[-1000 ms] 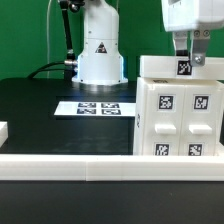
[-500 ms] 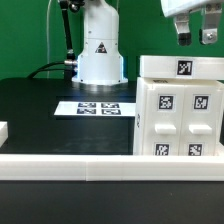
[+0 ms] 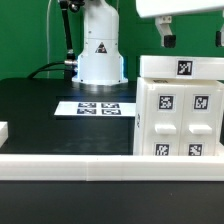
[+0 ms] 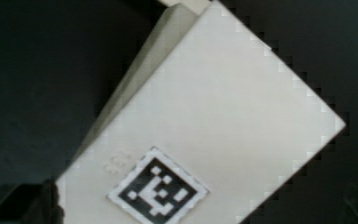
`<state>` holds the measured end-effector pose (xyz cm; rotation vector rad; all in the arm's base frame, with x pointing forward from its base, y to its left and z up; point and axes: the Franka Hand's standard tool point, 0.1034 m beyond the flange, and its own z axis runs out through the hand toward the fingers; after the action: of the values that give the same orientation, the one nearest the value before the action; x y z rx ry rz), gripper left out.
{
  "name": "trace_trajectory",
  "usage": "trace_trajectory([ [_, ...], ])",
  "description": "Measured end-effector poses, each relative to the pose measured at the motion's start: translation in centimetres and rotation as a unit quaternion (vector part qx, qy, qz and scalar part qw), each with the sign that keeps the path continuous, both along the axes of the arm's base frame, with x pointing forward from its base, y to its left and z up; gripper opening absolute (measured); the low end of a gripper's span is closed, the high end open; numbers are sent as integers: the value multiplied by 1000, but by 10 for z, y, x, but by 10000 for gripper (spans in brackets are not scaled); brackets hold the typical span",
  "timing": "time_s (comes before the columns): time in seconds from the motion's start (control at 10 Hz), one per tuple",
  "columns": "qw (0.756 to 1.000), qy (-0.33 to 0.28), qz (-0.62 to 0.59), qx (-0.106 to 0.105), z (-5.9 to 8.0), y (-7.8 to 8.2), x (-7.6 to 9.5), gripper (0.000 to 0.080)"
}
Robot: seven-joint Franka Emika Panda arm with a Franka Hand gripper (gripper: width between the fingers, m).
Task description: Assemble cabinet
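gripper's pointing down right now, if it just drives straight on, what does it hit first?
Most likely the tagged top face of the cabinet. The gripper hangs just above it, fingers pointing down, and the wrist view shows that white top in mid-frame. Depth alignment is uncertain.

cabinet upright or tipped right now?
Upright. The cabinet stands square on the table, top level, tagged fronts facing the exterior view.

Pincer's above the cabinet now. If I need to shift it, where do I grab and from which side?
Grip the cabinet's flat top panel across its narrow width, coming straight down from above, where the pincer hangs. The body looks too wide for the fingers.
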<state>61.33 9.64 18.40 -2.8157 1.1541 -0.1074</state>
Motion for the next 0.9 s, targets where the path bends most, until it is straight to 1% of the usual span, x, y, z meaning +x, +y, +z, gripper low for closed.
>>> trace_trajectory([
  [0.1,998,-1,59,-3,1,-1,1,797],
  [0.2,996,-1,88,-2,1,-3,1,797],
  [0.4,983,-7,182,-12,1,-4,1,797],
  [0.6,955,-15,296,-24,1,-4,1,797],
  [0.7,926,-24,374,-46,0,-6,2,797],
  [0.9,862,-28,501,-68,-1,-6,2,797],
])
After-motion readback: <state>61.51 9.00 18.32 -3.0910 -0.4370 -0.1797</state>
